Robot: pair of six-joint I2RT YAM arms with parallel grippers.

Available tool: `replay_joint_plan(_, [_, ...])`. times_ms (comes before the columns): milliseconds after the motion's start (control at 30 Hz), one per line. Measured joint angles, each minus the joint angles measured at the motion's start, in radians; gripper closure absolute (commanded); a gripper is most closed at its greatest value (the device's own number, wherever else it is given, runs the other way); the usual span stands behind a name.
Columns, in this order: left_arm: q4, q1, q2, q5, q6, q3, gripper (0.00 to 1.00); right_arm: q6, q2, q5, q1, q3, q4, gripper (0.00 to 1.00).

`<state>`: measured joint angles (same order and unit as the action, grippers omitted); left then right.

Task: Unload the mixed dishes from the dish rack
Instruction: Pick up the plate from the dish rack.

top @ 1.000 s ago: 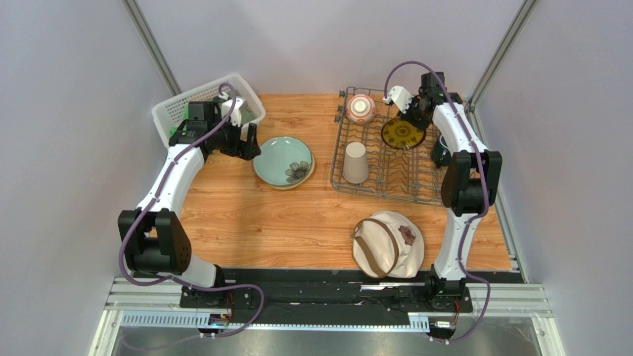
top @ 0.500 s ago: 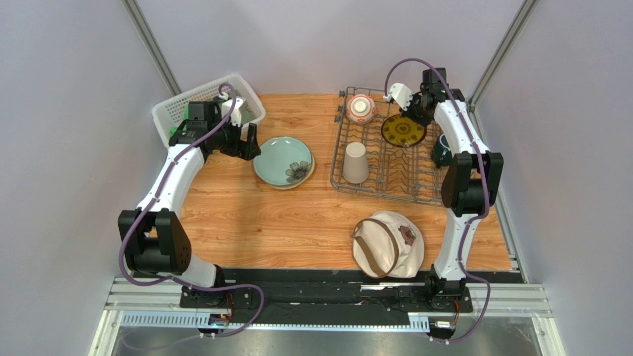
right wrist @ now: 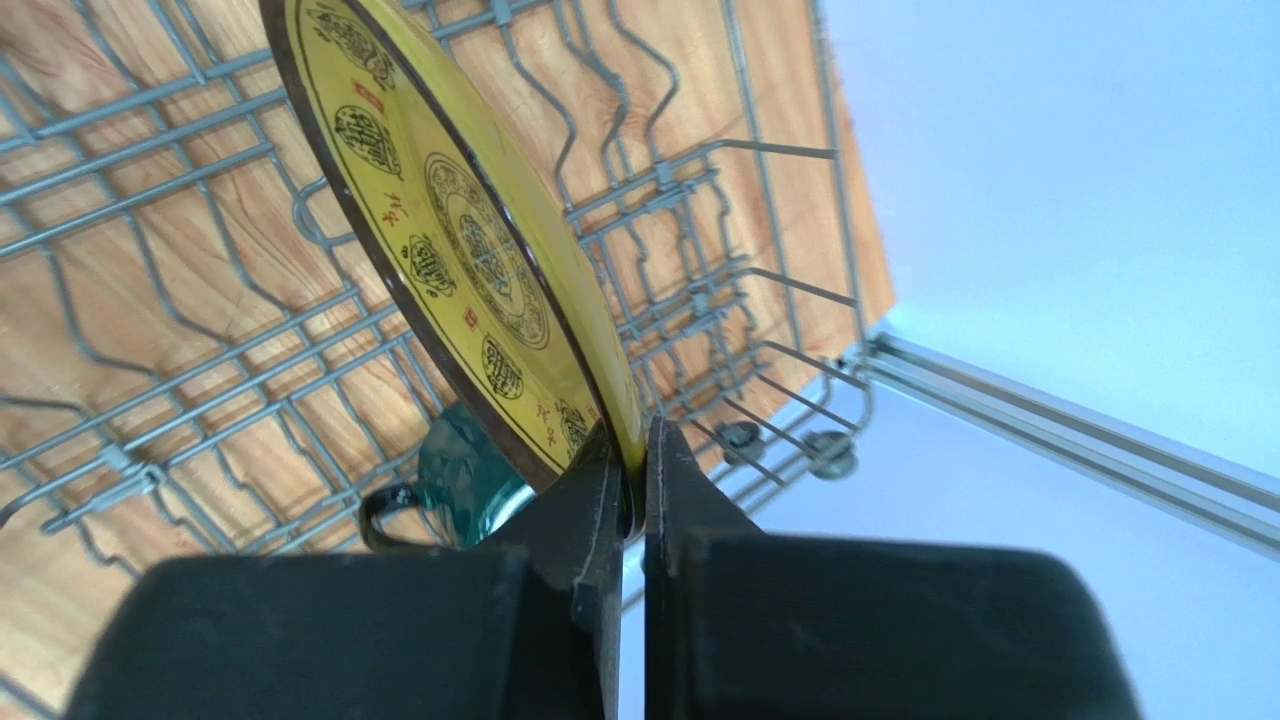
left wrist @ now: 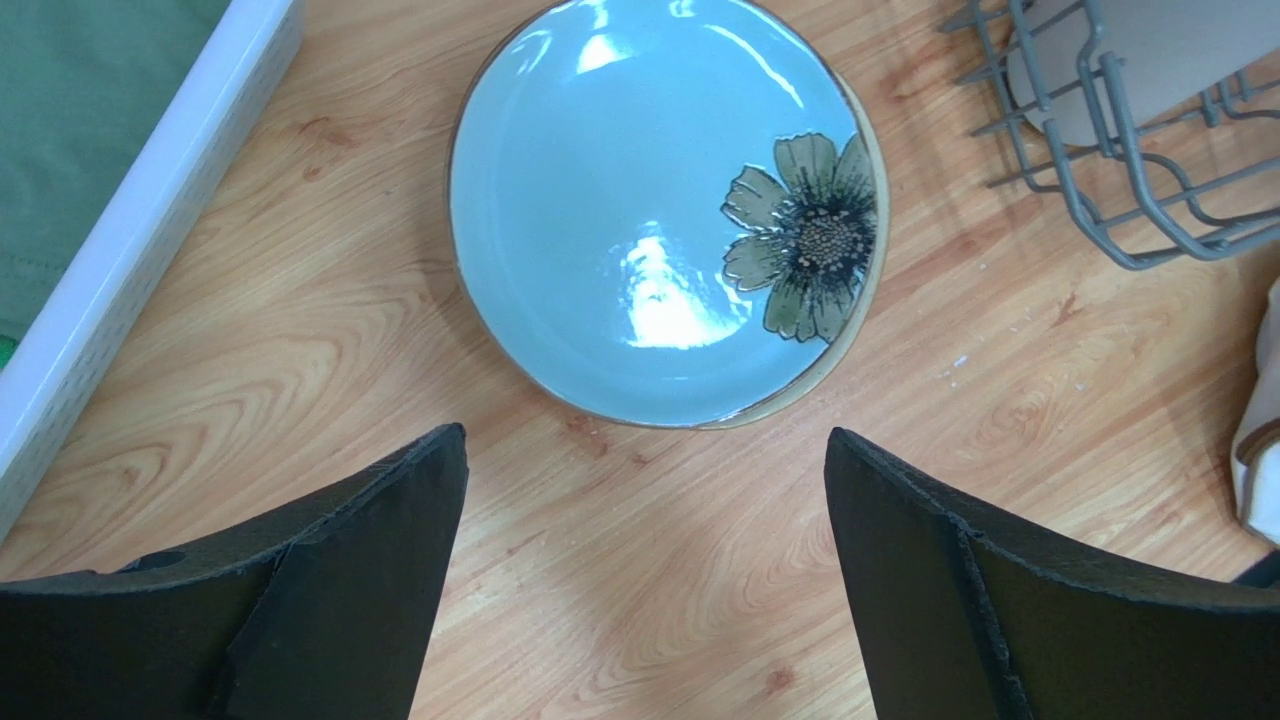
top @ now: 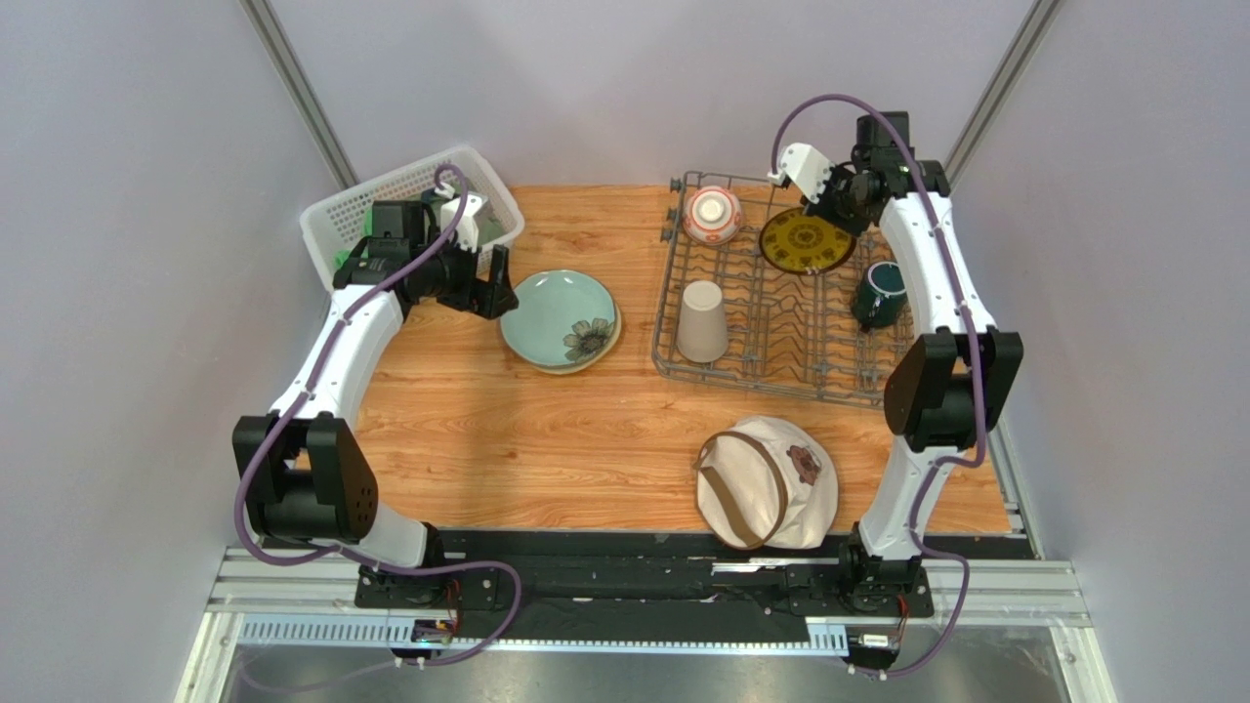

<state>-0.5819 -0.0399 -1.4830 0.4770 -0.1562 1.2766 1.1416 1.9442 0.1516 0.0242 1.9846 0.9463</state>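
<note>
Yellow-patterned plate (right wrist: 451,255) — rim pinched, right tool (right wrist: 634,458)

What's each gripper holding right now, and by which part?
Right gripper pinches the small dark yellow-patterned plate by its rim. Left gripper is open, holding nothing.

Robot test cell in a lab, dressed with kitchenware.
Plain pale panels (top: 132,220) and metal corner posts (top: 301,91) enclose a wood-grain surface (top: 558,440) carrying a dish rack (top: 778,355); the cabled left arm (top: 341,352) and right arm (top: 927,271) stand bolted to an aluminium rail (top: 279,598) at its near edge.
</note>
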Motion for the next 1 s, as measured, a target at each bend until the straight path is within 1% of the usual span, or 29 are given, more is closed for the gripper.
replay_joint_plan(200, [0.013, -0.011, 0.04, 0.071, -0.007, 0.002, 0.05, -0.016, -0.17, 0.035, 0.025, -0.029, 0.014, 1.0])
replay_joint_plan(300, [0.029, -0.055, 0.066, 0.098, -0.008, 0.016, 0.05, -0.041, -0.254, 0.051, 0.064, -0.069, 0.011, 1.0])
replay_joint_plan(400, [0.055, -0.128, 0.082, 0.129, -0.006, 0.037, 0.05, -0.079, -0.32, 0.062, 0.138, -0.112, 0.006, 1.0])
replay_joint_plan(700, [0.154, -0.321, 0.118, 0.155, 0.011, 0.055, 0.05, -0.227, -0.348, 0.084, 0.364, -0.209, -0.013, 1.0])
replay_joint_plan(867, [0.192, -0.396, 0.117, 0.132, 0.011, 0.055, 0.06, -0.287, -0.347, 0.085, 0.443, -0.253, -0.039, 1.0])
replay_joint_plan(1000, [0.221, -0.438, 0.107, 0.11, 0.006, 0.055, 0.07, -0.319, -0.347, 0.091, 0.479, -0.258, -0.051, 1.0])
